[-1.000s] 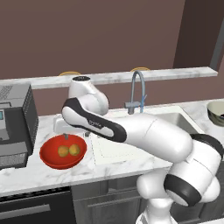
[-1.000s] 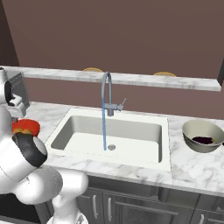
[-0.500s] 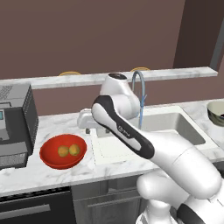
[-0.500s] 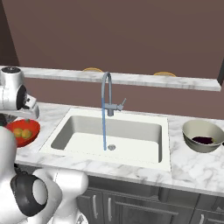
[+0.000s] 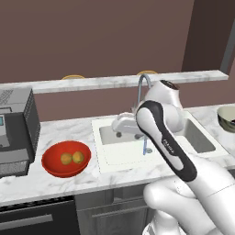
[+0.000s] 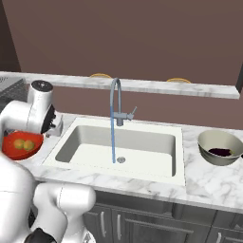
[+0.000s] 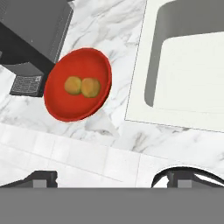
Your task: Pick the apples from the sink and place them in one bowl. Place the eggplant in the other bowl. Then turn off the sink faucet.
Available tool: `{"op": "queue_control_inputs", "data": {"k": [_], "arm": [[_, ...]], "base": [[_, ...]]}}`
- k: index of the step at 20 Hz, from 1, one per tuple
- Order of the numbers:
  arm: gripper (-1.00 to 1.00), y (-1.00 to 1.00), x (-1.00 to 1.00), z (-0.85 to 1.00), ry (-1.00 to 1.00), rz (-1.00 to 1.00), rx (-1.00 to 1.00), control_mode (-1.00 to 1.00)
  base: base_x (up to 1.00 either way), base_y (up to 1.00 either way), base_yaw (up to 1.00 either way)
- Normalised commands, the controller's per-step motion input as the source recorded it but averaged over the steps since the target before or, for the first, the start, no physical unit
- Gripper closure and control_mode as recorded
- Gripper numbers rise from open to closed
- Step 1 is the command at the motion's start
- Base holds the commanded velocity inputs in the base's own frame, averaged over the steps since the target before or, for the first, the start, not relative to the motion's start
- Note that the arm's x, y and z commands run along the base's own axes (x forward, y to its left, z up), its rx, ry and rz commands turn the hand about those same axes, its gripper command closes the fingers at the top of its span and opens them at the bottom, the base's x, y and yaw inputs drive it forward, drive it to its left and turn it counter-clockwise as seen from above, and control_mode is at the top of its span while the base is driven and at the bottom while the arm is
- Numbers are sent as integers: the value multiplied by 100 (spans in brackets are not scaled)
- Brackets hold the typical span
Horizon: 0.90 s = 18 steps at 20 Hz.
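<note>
The tool (image 7: 105,179) is wide and holds nothing. Two apples (image 5: 72,158) lie together in the red bowl (image 5: 54,169). Water runs from the faucet (image 6: 115,102) into the sink (image 6: 142,142).

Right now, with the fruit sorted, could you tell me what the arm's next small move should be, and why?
Probably swing the open gripper across to the faucet lever. Both apples lie in the red bowl, the eggplant is in the grey bowl, and water is running into the sink.
</note>
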Motion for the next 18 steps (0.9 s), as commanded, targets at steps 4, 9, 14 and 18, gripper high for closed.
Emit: {"op": "queue_control_inputs", "data": {"k": [4, 9, 14, 18], "arm": [[-100, -63, -14, 3, -9, 0, 14, -100], [-100, -60, -25, 0, -8, 2, 18, -100], [-100, -69, -10, 0, -18, 9, 8, -100], [-100, -73, -4, 1, -13, 6, 3, -100]], "base": [[0, 0, 0], [0, 0, 0], [0, 0, 0], [0, 0, 0]]}}
